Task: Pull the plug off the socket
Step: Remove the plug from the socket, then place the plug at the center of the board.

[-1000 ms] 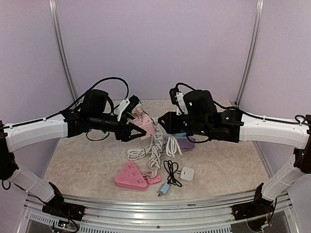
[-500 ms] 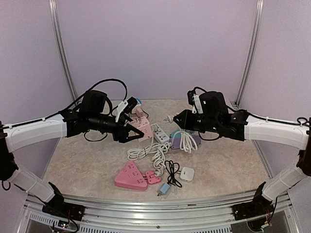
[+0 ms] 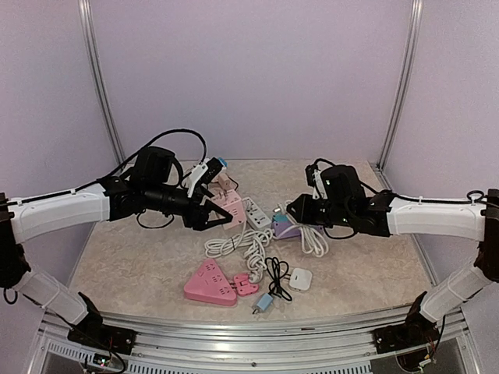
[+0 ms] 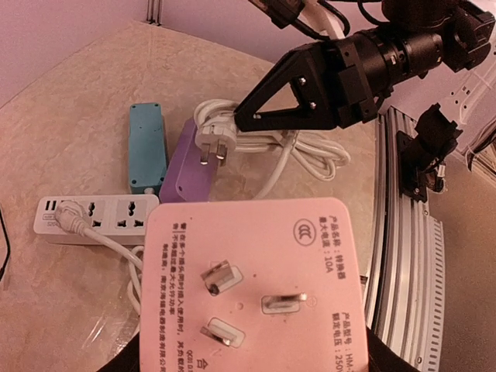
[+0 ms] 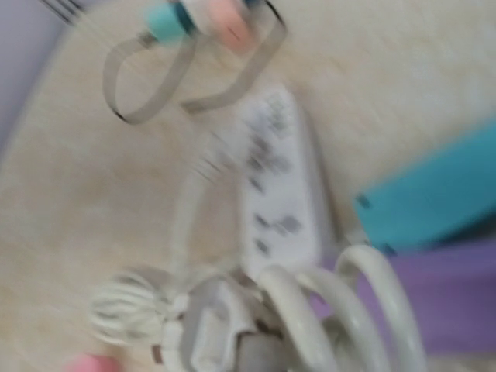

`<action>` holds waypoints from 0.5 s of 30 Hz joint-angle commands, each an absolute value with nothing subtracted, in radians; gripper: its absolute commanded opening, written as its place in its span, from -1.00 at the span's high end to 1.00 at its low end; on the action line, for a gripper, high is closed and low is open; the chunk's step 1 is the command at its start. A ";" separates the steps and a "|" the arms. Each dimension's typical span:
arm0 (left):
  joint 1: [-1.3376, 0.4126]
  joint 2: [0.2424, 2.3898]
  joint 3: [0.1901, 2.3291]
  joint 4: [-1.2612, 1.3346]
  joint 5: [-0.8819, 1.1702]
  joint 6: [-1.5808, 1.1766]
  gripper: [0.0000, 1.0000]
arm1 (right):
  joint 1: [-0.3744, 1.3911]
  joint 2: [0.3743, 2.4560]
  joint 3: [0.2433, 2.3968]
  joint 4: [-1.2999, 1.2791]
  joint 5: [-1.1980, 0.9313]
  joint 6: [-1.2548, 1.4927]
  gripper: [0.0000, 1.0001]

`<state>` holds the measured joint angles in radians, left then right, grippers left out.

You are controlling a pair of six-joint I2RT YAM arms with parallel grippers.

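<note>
The pink socket [image 4: 256,287] fills the bottom of the left wrist view, its three metal prongs facing the camera. My left gripper [image 3: 221,216] is shut on it, fingers mostly hidden behind the block. The white plug [image 4: 211,139], prongs bare, is clear of the pink socket and hangs over the purple strip [image 4: 186,174]. My right gripper [image 3: 291,209] is shut on the plug, and its white cord [image 3: 316,238] trails in loops. The right wrist view is blurred, with the plug [image 5: 209,333] at the bottom edge.
A white power strip [image 3: 257,212] and a teal strip [image 4: 147,147] lie between the arms. Nearer the front are a pink triangular strip [image 3: 209,282], a black cable [image 3: 274,274], a white charger cube [image 3: 300,278] and the metal rail [image 3: 249,327].
My right gripper has carried the white plug and cord rightward and down, away from the pink socket. The left arm has barely moved.
</note>
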<state>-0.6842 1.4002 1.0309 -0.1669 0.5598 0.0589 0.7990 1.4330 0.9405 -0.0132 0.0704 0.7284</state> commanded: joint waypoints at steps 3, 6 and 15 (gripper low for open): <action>-0.687 1.455 1.067 -0.188 0.519 0.015 0.97 | 0.788 1.479 0.857 0.110 0.035 0.716 1.00; -0.687 1.464 1.069 -0.185 0.520 0.006 0.97 | 0.787 1.504 0.835 0.114 0.048 0.704 1.00; -0.635 1.534 1.049 -0.130 0.484 -0.167 0.97 | 0.779 1.572 0.833 0.120 0.047 0.686 0.78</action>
